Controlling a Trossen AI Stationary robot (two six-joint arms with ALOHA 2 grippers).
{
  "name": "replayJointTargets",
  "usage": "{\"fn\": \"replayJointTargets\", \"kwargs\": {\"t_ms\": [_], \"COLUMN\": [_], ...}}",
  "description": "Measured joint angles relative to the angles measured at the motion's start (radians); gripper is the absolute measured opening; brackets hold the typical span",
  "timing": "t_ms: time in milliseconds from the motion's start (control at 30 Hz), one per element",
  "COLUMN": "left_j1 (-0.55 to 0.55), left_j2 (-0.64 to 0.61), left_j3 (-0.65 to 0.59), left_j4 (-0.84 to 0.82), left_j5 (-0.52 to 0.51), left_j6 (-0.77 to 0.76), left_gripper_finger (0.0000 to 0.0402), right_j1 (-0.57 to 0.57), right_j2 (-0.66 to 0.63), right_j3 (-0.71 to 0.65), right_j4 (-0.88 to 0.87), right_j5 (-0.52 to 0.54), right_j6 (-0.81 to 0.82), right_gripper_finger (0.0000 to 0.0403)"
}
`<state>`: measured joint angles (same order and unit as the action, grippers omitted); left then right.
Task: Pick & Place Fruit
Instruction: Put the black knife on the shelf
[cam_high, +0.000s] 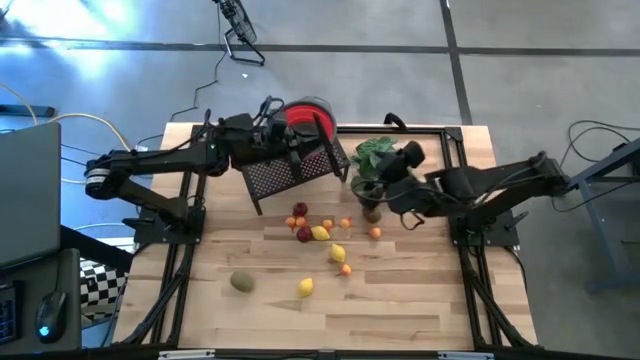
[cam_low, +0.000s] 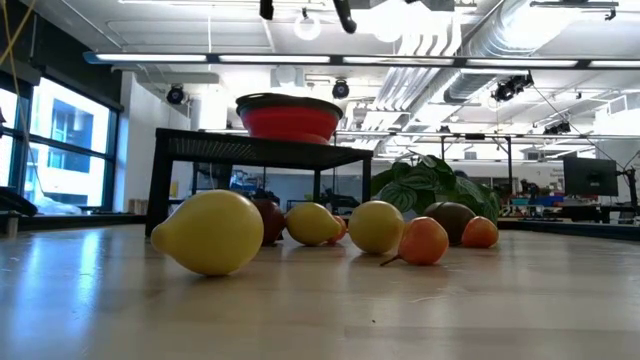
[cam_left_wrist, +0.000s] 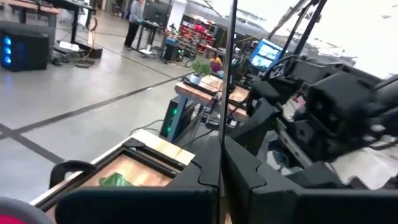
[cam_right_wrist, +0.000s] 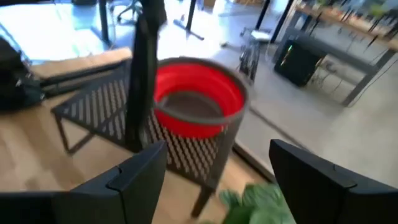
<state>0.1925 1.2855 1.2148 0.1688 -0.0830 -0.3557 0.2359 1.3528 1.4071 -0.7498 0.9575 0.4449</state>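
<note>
Several small fruit lie loose on the wooden table (cam_high: 400, 300): lemons (cam_high: 320, 233) (cam_low: 210, 232), orange balls (cam_high: 346, 269), dark red ones (cam_high: 299, 209) and brownish-green ovals (cam_high: 242, 282). A red bowl (cam_high: 303, 113) (cam_right_wrist: 196, 102) sits on a black mesh rack (cam_high: 290, 168) at the far middle. My left gripper (cam_high: 283, 133) is raised beside the bowl, shut on a thin dark strip (cam_left_wrist: 229, 68). My right gripper (cam_right_wrist: 217, 180) hangs open over the green plant (cam_high: 372, 152), facing the bowl, with nothing between its fingers. My left gripper has a thin dark strip between its shut fingertips (cam_left_wrist: 221, 140); whether this is a blade or a rod, I cannot tell. The fingers lie about level, coming from the table's left. The strip rises upright from the fingertips, clear of the table.
The potted green plant (cam_low: 430, 185) stands right of the rack, with an oval fruit (cam_high: 372, 213) at its near side. The near half of the table has only a few scattered pieces on it. Black frame rails (cam_high: 470, 280) run along the left and right edges.
</note>
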Motion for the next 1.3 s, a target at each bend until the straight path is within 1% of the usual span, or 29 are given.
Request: {"fn": "replayJointTargets", "kwargs": {"t_ms": [67, 133, 233, 300, 467, 567, 700, 867, 933, 1033, 1133, 1300], "left_j1": [0.013, 0.028, 0.047, 0.058, 0.087, 0.109, 0.145, 0.187, 0.200, 0.218, 0.229, 0.227], "left_j2": [-0.011, -0.023, -0.054, -0.079, -0.147, -0.194, -0.253, -0.314, -0.325, -0.326, -0.327, -0.327], "left_j3": [0.000, 0.000, 0.000, 0.000, 0.000, 0.000, 0.000, 0.000, 0.000, 0.000, 0.000, 0.000], "left_j4": [-0.020, -0.055, -0.120, -0.166, -0.374, -0.464, -0.528, -0.588, -0.609, -0.628, -0.629, -0.653], "left_j5": [0.000, 0.000, 0.000, 0.000, 0.005, 0.022, 0.029, 0.030, 0.029, 0.028, 0.028, 0.028], "left_j6": [-0.017, -0.030, -0.065, -0.096, -0.209, -0.250, -0.242, -0.176, -0.172, -0.172, -0.195, -0.260], "left_gripper_finger": [0.0000, 0.0000, 0.0000, 0.0000, 0.0000, 0.0000, 0.0000, 0.0000, 0.0000, 0.0000, 0.0000, 0.0000], "right_j1": [0.000, 0.000, 0.000, -0.004, -0.039, -0.063, -0.091, -0.119, -0.127, -0.142, -0.154, -0.184], "right_j2": [-0.027, -0.050, -0.070, -0.072, -0.072, -0.071, -0.071, -0.071, -0.071, -0.070, -0.070, -0.070], "right_j3": [0.000, 0.000, 0.000, 0.000, 0.000, 0.000, 0.000, 0.000, 0.000, 0.000, 0.000, 0.000], "right_j4": [-0.081, -0.159, -0.226, -0.250, -0.264, -0.264, -0.261, -0.256, -0.257, -0.257, -0.256, -0.257], "right_j5": [-0.024, -0.025, -0.023, -0.019, -0.015, -0.006, 0.011, 0.007, -0.013, -0.086, -0.128, -0.188], "right_j6": [0.052, 0.093, 0.126, 0.131, 0.128, 0.134, 0.138, 0.116, 0.091, 0.065, 0.019, -0.039], "right_gripper_finger": [0.0275, 0.0274, 0.0274, 0.0274, 0.0274, 0.0274, 0.0274, 0.0274, 0.0274, 0.0273, 0.0256, 0.0196]}}
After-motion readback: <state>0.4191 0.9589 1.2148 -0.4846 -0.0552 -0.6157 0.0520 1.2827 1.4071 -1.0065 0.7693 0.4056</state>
